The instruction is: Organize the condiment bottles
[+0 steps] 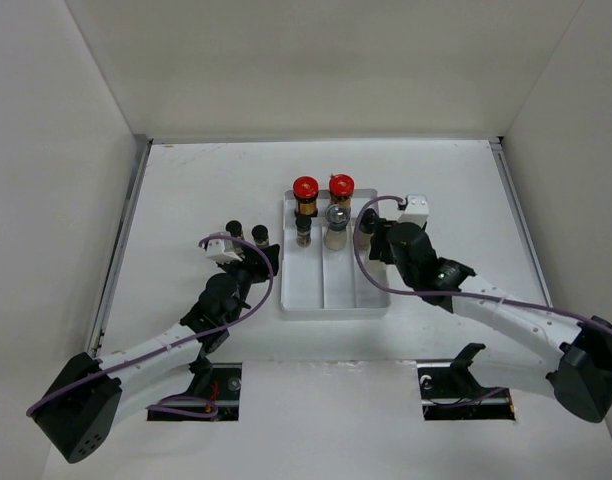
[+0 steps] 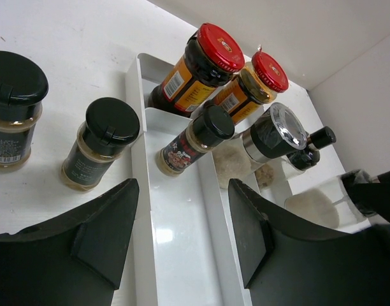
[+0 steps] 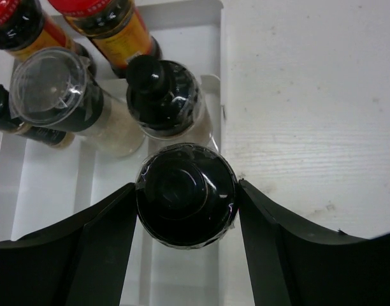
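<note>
- Over the tray (image 1: 286,292), right slot: right gripper (image 3: 187,191) clamps a black-capped jar (image 3: 185,210); dark bottle (image 3: 163,95) just beyond.
- Left of tray: left gripper (image 2: 182,191) ajar, empty, near beige-filled jars (image 2: 99,145).

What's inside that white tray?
Two red-lidded jars at the far end, then a dark bottle, a clear-topped grinder and a black-capped bottle; the last bottle is clamped in the right jaws, hiding whatever lies beneath it.

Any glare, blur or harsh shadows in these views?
Top external: soft even light, sharp; white tray barely stands out from the table. Left wrist: glare on the red lids, left fingers nearly black. Right wrist: highlights on the black-capped bottle between the right fingers.
</note>
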`<state>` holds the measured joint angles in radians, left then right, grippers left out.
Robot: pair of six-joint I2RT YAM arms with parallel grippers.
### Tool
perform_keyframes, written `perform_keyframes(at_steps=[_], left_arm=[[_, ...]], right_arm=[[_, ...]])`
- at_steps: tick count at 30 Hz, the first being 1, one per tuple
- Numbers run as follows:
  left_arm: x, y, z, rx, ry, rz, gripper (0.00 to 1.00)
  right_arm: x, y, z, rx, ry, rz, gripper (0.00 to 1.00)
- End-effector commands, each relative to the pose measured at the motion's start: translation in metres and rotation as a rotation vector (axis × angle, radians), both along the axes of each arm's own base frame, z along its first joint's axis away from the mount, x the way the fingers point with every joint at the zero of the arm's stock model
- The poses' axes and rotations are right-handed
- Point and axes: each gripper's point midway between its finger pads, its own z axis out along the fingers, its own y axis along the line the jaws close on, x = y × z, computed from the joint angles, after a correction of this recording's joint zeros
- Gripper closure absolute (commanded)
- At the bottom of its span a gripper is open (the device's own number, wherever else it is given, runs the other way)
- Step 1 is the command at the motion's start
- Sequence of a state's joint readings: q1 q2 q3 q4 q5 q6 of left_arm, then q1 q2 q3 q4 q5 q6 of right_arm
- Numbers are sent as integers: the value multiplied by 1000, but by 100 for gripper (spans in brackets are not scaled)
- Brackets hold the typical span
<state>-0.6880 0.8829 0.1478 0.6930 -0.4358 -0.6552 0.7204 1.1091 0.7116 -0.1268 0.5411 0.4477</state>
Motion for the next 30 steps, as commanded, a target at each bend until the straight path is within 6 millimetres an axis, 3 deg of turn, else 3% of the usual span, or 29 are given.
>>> perform_keyframes(at_steps=[1,5,10,14,19,24,27,29,30], left_arm=[[0,-2,13,-30,-43,-6,43],[1,0,16,-23,-54,1,43],[3,2,14,-1,-49,15,43],[6,2,15,15,-44,27,43],[11,5,18,41,-17,63,39],[17,13,26,84,35,118,36],[20,16,33,104,66,133,36],[24,18,35,135,86,142,37],[27,18,34,156,104,144,37]], right_arm=[[9,26,21,101,-68,8,44],[9,44,10,92,-59,41,44],[14,42,-15,37,-30,16,43],[12,37,-20,0,-41,-6,41],[9,37,-19,-1,-52,11,10],[3,37,9,55,-110,42,0],[1,33,35,113,-168,63,2],[4,25,49,151,-207,53,16],[6,22,54,172,-223,48,29]])
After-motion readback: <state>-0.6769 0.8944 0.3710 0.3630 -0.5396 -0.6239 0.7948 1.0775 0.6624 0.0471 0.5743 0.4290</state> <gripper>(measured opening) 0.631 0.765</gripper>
